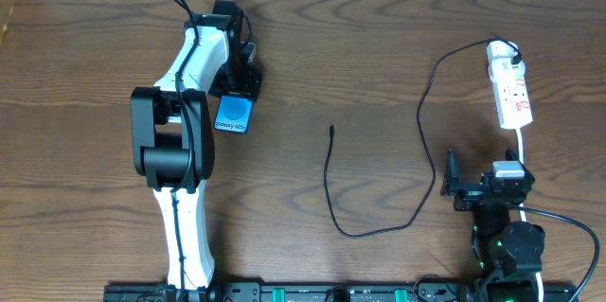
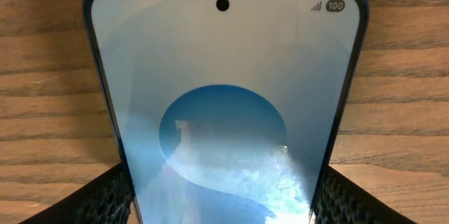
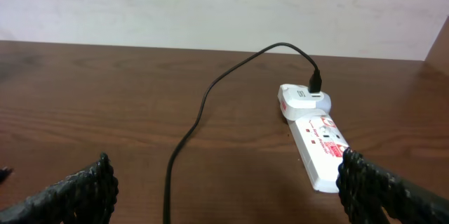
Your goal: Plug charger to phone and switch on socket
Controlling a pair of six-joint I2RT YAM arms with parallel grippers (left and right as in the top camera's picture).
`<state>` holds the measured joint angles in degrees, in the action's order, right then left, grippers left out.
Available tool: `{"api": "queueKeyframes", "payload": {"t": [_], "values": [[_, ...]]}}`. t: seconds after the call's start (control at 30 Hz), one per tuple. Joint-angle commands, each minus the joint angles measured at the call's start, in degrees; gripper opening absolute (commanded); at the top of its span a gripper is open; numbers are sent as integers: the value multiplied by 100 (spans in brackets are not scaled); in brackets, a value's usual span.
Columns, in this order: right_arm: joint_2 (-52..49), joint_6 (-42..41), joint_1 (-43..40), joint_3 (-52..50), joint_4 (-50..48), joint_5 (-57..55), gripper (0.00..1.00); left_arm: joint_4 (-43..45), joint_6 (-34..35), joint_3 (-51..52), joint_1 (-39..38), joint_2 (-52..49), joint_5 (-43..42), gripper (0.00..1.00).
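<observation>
The phone (image 1: 234,115) lies on the wooden table at the left, blue screen up. It fills the left wrist view (image 2: 224,76). My left gripper (image 1: 238,84) is shut on the phone, a finger against each long edge (image 2: 224,199). The charger (image 1: 431,103) is a thin black cable running from the socket (image 1: 511,89) at the far right in a long loop to its free plug tip (image 1: 331,131) at mid-table. My right gripper (image 1: 485,181) is wide open and empty, just in front of the socket (image 3: 319,143), with the cable (image 3: 203,104) on the table to its left.
A white adapter (image 3: 298,101) sits in the socket's far end with the black cable plugged into it. The socket's white cord (image 1: 522,146) runs toward the right arm's base. A pale wall stands beyond the table's far edge.
</observation>
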<state>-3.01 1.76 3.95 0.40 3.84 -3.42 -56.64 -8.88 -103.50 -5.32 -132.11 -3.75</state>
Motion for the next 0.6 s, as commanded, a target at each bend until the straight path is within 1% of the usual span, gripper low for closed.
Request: {"api": "queueKeyframes", "payload": {"t": [0.0,0.03,0.13,0.17,0.2,0.57], "values": [[-7,46,22,-9,22,-7,99,-28,-31,203,15,-66,33,38],[-7,46,22,-9,22,-7,99,-28,-31,203,15,-68,33,33],[-7,46,22,-9,22,-7,99,-28,-31,203,15,-68,33,22],[-7,46,22,-9,22,-7,99,-26,-31,203,15,-66,33,13],[-7,46,22,-9,22,-7,99,-26,-31,203,15,-66,33,8],[-7,46,22,-9,22,-7,99,-26,-31,203,15,-66,31,8]]}}
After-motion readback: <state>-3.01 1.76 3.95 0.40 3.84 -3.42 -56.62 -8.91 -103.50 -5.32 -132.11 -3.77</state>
